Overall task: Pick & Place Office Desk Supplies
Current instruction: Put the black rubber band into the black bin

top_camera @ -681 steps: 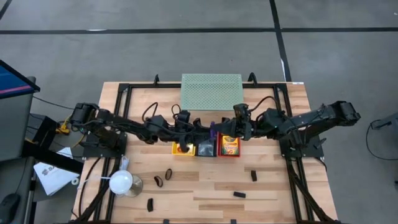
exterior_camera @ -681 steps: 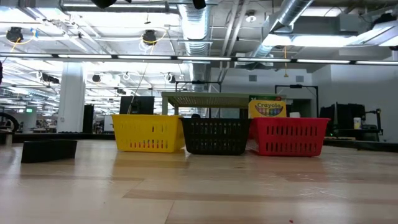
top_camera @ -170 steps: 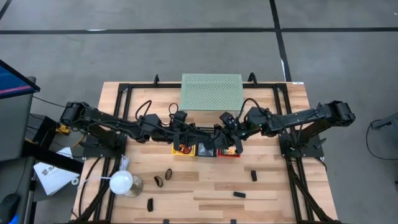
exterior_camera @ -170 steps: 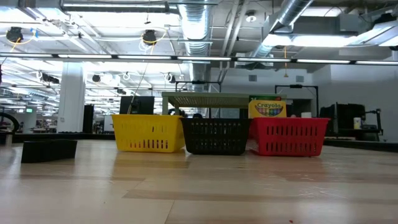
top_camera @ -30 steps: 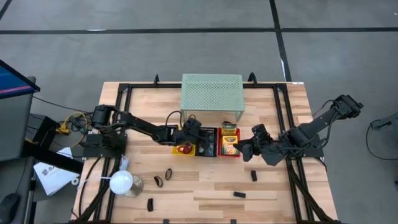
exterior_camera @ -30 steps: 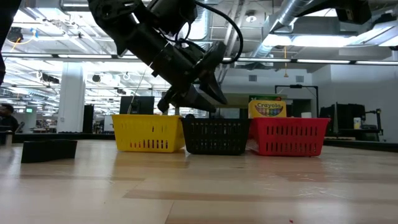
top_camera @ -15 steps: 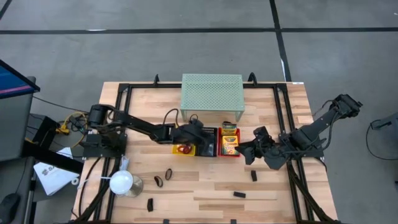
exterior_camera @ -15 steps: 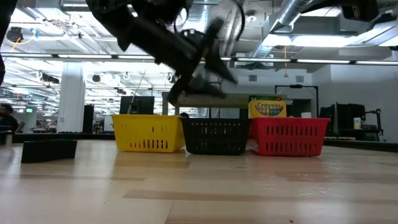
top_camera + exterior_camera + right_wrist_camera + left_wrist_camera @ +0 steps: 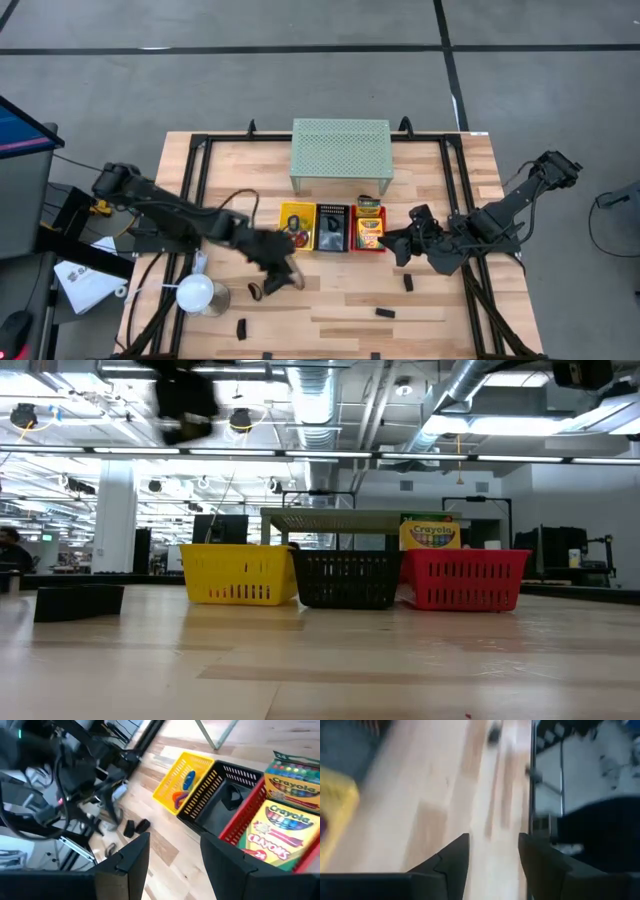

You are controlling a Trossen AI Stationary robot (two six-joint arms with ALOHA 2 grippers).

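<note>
My left gripper (image 9: 283,277), fingers spread and empty, hangs just beside the small black clips (image 9: 262,286) lying front-left of the yellow plastic basket (image 9: 297,224), nearer than my right.

Wood table (image 9: 440,310) matt; plastic baskets (image 9: 345,579); glossy card crayon box (image 9: 272,837).

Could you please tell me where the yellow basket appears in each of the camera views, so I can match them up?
High view: yellow basket at table centre, leftmost of three baskets, beside the black basket.
Low view: yellow basket left of centre, touching the black basket.
Left wrist view: a blurred yellow shape at the edge, probably the basket.
Right wrist view: yellow basket near centre, coloured bands inside.
Shared landmark: the black basket next to it.
</note>
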